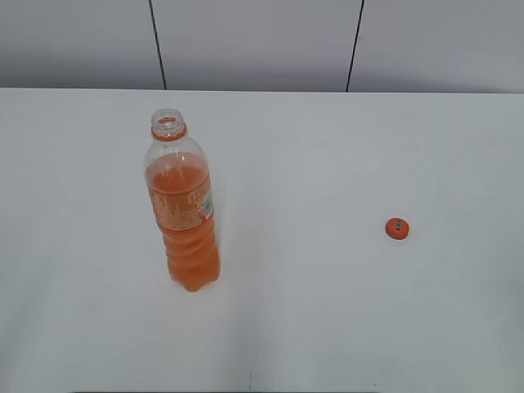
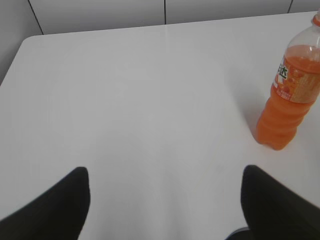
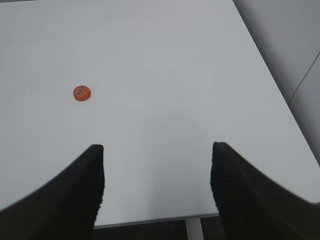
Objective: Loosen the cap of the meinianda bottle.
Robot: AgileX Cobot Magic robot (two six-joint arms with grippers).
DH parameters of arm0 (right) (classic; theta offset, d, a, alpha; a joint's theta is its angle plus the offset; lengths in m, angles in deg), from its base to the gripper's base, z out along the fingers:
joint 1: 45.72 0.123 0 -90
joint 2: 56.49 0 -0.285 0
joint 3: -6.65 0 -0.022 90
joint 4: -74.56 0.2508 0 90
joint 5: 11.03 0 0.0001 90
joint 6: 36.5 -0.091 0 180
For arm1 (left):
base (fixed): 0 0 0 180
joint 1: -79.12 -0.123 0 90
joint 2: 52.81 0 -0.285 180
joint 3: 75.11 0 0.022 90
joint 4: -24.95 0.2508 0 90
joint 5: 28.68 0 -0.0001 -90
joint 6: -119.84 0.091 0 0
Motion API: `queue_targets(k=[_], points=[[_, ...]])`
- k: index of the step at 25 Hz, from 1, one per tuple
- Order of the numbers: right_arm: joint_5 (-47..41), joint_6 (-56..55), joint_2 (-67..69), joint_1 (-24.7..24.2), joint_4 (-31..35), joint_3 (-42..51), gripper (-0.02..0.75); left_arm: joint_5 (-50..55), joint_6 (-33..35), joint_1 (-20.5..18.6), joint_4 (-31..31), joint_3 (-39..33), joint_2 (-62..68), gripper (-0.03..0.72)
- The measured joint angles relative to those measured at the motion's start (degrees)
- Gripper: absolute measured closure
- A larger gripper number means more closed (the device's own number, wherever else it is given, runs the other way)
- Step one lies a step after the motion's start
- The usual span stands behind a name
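Observation:
The meinianda bottle [image 1: 183, 211] stands upright on the white table, left of centre, with its mouth open and its orange neck ring showing. It also shows at the right edge of the left wrist view [image 2: 290, 97]. The small orange cap [image 1: 396, 228] lies flat on the table to the right, apart from the bottle, and shows in the right wrist view [image 3: 81, 93]. My left gripper [image 2: 165, 175] is open and empty, well short of the bottle. My right gripper [image 3: 157, 150] is open and empty, near the table's front edge, short of the cap. Neither gripper shows in the exterior view.
The white table [image 1: 327, 164] ends at a grey panelled wall behind. Its front edge and a white leg [image 3: 192, 227] show in the right wrist view. Its rounded far left corner [image 2: 30, 40] shows in the left wrist view.

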Motion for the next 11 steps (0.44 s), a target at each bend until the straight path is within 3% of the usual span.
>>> queue_targets(k=[11], points=[[0.0, 0.0, 0.0, 0.0, 0.0, 0.0, 0.237, 0.0, 0.0, 0.0, 0.0, 0.0, 0.0, 0.126]])
